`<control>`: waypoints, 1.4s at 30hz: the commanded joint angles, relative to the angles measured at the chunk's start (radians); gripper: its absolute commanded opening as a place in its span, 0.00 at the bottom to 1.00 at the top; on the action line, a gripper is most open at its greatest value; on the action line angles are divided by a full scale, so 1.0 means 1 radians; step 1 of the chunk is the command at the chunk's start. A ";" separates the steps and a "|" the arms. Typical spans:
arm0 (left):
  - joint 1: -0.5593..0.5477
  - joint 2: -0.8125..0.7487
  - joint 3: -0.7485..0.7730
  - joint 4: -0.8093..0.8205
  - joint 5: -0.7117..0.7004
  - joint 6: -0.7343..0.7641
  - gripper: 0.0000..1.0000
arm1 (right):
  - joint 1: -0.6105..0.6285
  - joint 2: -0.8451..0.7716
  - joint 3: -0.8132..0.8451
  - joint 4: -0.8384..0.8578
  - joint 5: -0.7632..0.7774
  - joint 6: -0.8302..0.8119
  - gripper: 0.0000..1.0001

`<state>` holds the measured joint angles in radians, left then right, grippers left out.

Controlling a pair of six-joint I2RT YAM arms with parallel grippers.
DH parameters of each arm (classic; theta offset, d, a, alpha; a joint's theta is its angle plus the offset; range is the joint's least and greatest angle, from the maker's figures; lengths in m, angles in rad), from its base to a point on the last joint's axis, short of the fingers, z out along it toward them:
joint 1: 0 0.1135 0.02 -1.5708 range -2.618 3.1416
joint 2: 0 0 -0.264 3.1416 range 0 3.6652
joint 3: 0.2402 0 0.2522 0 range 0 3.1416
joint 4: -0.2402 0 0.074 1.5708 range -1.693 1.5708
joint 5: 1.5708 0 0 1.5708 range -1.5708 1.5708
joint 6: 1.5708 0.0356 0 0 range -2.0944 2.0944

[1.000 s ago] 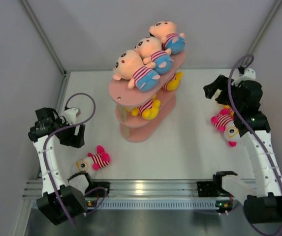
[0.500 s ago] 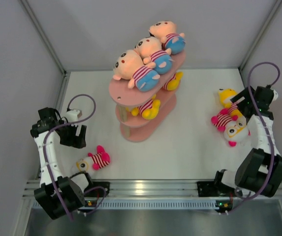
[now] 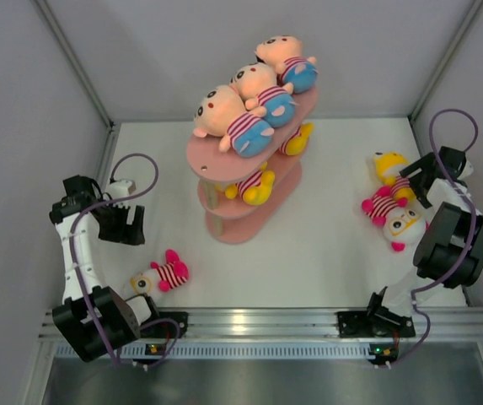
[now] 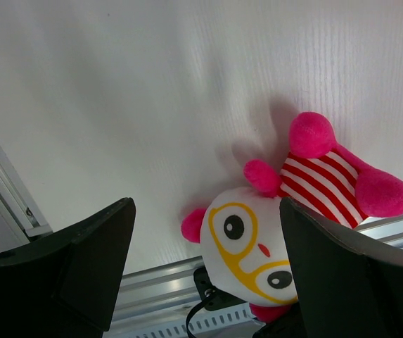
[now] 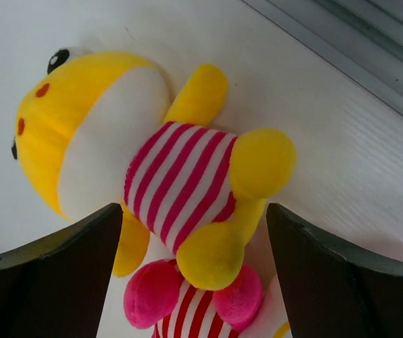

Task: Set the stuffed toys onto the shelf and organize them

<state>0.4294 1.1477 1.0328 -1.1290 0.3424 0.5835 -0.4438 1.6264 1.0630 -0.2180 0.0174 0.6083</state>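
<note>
Shelf [image 3: 211, 162] of salmon pink stands upright near the middle of the white table [image 3: 325, 240], its three oval tiers stacked one above another. Three peach-headed dolls lie in a row on the top tier, all in striped shirts and blue bottoms: a near doll [image 3: 224, 114], a middle doll [image 3: 262, 89] and a far doll [image 3: 287, 57], each touching its neighbour. Under that tier two yellow toys show, one at the near end [image 3: 255, 186] and one at the far end [image 3: 297, 139], both partly hidden by the tier above. What sits on the lowest tier cannot be told.

The left pincer [image 3: 123, 226] hangs over the table well to the left of the shelf, its jaws spread wide and holding nothing. In the left wrist view the same pincer [image 4: 205, 211] frames a pink toy [image 4: 257, 246] lying on the table, white face with yellow rings round the eyes, striped shirt; from above this pink toy [image 3: 161, 274] lies near the front rail, apart from the fingers.

The right pincer [image 3: 416, 179] is at the right edge of the table, also spread wide and empty. In its wrist view the pincer [image 5: 194, 211] has a yellow striped toy [image 5: 152, 176] lying between the two dark fingers [image 5: 53, 274] without clear contact. A second pink toy [image 5: 180, 296] touches the yellow one's legs. From above, that yellow striped toy [image 3: 389, 166] and the second pink toy [image 3: 384, 205] lie side by side on the table, well apart from the shelf.
</note>
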 commanded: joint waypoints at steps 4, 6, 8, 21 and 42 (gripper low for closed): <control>0.002 0.036 0.055 0.025 0.001 -0.024 0.89 | -0.010 0.044 -0.008 0.118 -0.031 0.048 0.83; 0.002 0.041 0.064 0.025 -0.002 -0.024 0.89 | -0.010 0.065 -0.009 0.131 -0.031 0.044 0.77; 0.002 0.050 0.067 0.025 0.000 -0.025 0.88 | -0.010 0.102 -0.002 0.152 -0.042 0.044 0.65; 0.002 0.053 0.073 0.025 0.023 -0.033 0.88 | 0.062 -0.127 -0.021 0.221 -0.064 -0.126 0.00; 0.002 -0.031 0.041 0.021 0.044 -0.005 0.88 | 0.773 -0.777 -0.051 -0.261 0.308 -0.068 0.00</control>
<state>0.4294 1.1492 1.0679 -1.1221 0.3584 0.5610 0.2447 0.8536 0.9653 -0.4168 0.2245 0.4812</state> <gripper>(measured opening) 0.878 0.040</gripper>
